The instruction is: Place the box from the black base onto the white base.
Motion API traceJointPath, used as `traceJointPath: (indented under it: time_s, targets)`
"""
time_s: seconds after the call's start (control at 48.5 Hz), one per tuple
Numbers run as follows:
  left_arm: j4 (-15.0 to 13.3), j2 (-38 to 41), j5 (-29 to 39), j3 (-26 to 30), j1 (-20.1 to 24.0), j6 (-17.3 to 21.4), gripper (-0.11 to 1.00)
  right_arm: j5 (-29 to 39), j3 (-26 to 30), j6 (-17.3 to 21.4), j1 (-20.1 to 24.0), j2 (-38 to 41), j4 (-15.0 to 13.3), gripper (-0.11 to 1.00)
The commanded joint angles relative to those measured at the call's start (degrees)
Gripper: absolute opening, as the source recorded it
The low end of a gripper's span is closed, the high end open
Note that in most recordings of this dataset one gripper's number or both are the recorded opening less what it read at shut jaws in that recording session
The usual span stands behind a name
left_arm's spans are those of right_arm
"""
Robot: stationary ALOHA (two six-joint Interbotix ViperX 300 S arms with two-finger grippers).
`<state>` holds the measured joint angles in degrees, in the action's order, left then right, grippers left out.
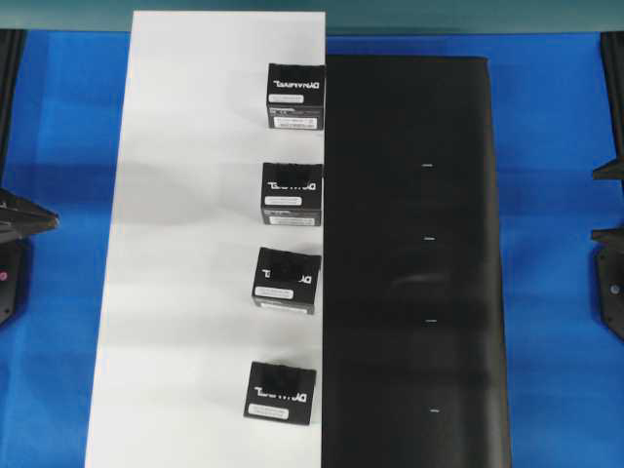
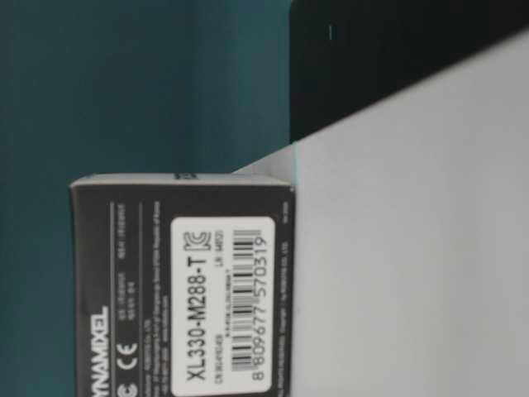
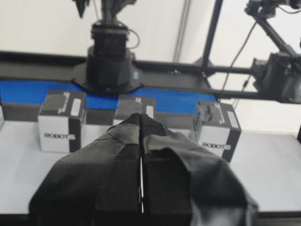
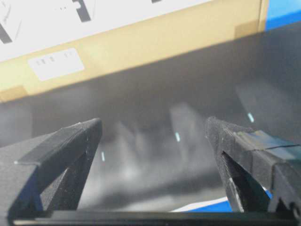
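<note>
On the blue table (image 1: 556,146) I see the black base (image 1: 409,253) bare and all four boxes on the white base (image 1: 185,244). My left gripper (image 3: 141,141) is pinched shut on nothing; my right gripper (image 4: 153,141) gapes empty. The nearest box (image 1: 280,392) looks light, stiff and smooth; I'd pinch its opposite side walls.
</note>
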<state>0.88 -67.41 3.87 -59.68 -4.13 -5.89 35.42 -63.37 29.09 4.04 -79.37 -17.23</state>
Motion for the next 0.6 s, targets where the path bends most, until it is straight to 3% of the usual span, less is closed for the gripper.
traceJointPath:
  time_s: [0.0,0.578]
  targets:
    - [0.18,-0.09,-0.53,0.88,0.26,0.0,-0.05,-0.35,0.26,0.09,-0.09,0.0,0.26,0.99]
    - [0.18,-0.44,-0.79,-1.05,0.18,0.09,-0.05,0.88,-0.97,0.26,-0.09,-1.93,0.26,0.99]
